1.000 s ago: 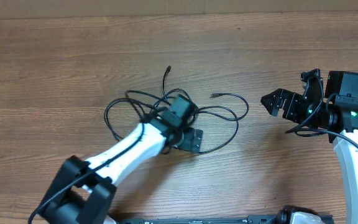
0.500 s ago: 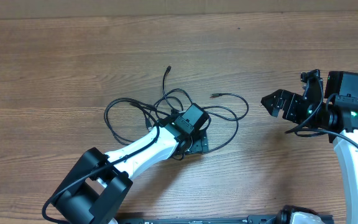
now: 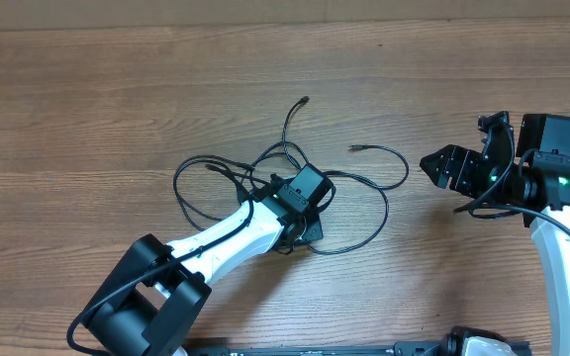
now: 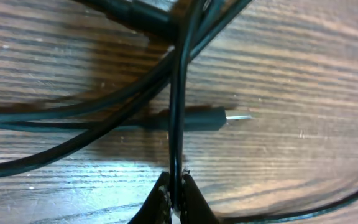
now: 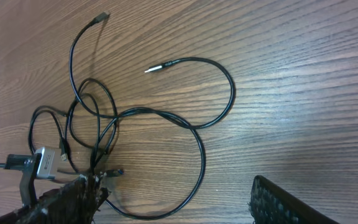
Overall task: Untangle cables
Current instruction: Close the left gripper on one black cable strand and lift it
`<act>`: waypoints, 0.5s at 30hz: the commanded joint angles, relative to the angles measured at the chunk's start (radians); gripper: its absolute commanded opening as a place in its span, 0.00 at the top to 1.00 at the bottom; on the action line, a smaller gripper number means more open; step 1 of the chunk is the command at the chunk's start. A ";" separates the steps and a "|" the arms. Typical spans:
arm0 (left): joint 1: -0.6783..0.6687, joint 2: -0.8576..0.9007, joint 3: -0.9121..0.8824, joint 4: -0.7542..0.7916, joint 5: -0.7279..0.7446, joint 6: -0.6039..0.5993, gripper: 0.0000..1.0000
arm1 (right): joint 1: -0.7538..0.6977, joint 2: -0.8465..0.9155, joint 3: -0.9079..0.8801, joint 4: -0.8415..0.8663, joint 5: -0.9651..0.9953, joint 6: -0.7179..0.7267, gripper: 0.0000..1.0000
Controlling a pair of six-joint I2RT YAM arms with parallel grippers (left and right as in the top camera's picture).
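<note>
Overhead: the cables (image 3: 255,173) lie in a loose tangle mid-counter, with broad bare wood toward the far edge and the left edge of the counter (image 3: 87,99). The left hand (image 3: 308,225) sits down in the tangle's near side. The right hand (image 3: 460,158) hangs by the right edge, its fingertips raised just to the right of the nearest loop.

Left wrist: the left hand (image 4: 174,202) is pinched tight on one strand of the cables (image 4: 178,93), which crosses a silver-tipped plug (image 4: 201,118).

Right wrist: the right hand (image 5: 179,202) is spread wide, holding nothing, and the cables (image 5: 95,134) sprawl beyond it.
</note>
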 commanded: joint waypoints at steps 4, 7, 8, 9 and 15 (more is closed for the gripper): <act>0.021 -0.048 0.127 -0.178 0.034 0.199 0.96 | -0.004 0.000 0.020 -0.002 0.031 0.000 0.16; 0.034 -0.123 0.316 -0.413 -0.079 0.302 0.96 | -0.004 0.000 0.020 -0.003 0.034 0.000 0.16; 0.034 -0.140 0.377 -0.475 -0.120 0.333 0.96 | -0.004 0.000 0.020 -0.003 0.034 0.000 0.15; 0.034 -0.153 0.431 -0.525 -0.154 0.359 0.96 | -0.004 0.000 0.020 -0.003 0.034 0.000 0.15; 0.034 -0.183 0.823 -0.800 -0.326 0.458 0.96 | -0.004 0.000 0.020 -0.006 0.034 0.000 0.15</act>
